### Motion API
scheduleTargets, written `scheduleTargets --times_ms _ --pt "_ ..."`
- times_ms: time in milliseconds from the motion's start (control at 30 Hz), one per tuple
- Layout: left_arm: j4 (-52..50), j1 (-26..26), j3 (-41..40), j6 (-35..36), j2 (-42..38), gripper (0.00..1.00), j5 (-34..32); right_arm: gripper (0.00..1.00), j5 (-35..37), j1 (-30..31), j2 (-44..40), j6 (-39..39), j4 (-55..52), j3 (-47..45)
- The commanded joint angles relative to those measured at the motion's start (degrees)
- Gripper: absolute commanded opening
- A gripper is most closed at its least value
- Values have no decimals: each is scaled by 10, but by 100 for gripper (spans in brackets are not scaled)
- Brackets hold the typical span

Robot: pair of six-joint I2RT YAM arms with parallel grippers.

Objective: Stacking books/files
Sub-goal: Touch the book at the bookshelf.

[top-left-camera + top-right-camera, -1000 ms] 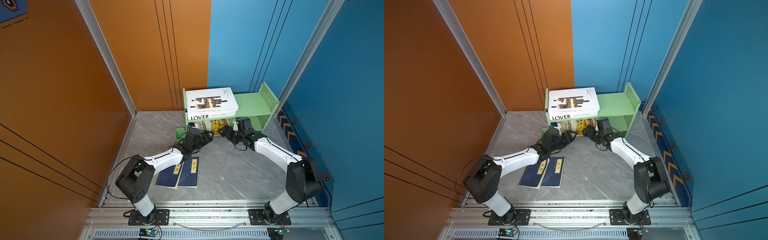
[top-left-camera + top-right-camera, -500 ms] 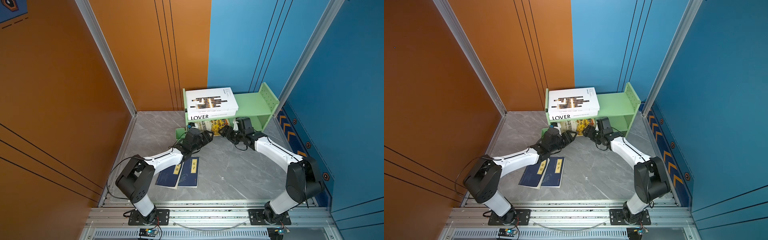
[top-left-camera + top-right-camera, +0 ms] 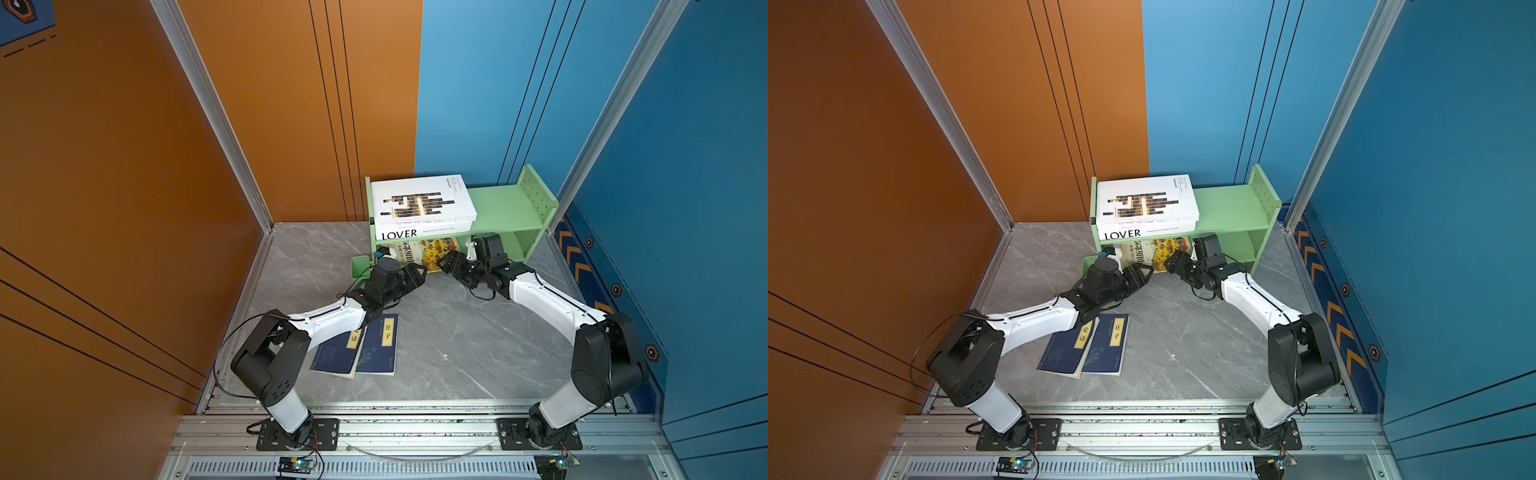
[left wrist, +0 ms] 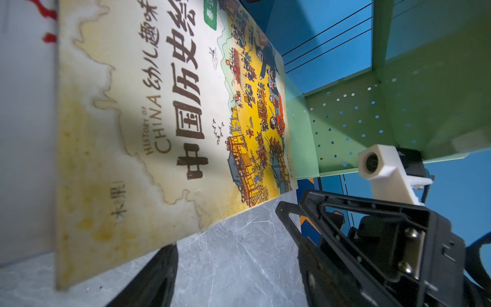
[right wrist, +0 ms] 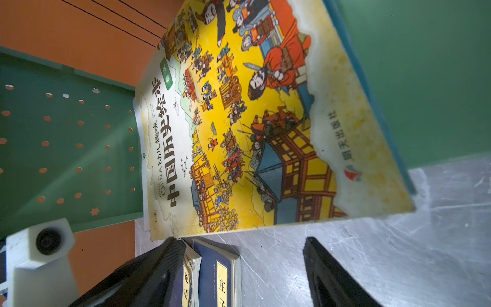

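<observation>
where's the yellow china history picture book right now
In both top views the yellow picture book stands at the left front of the green shelf, below the LOVER book, facing the left gripper and right gripper.

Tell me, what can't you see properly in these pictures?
In both top views the shelf and LOVER book hide the yellow book's top.
There, the left arm covers part of the navy books.
Right wrist view: blue edge behind the yellow book, maybe another book.
Left wrist view: white thing with red marks, blurred, cut off.
</observation>
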Motion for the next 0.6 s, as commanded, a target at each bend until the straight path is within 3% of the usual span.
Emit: scheduleTargets --times_ms 0,433,567 --pt "-3 22 -15 -3 -20 72 -30 76 7 -1 -5 -38 57 48" --pt "-3 36 -26 4 -38 70 -31 76 6 -1 -2 -43 57 52" --pt "-3 20 -23 45 -56 71 -30 76 -3 3 -11 -49 56 48"
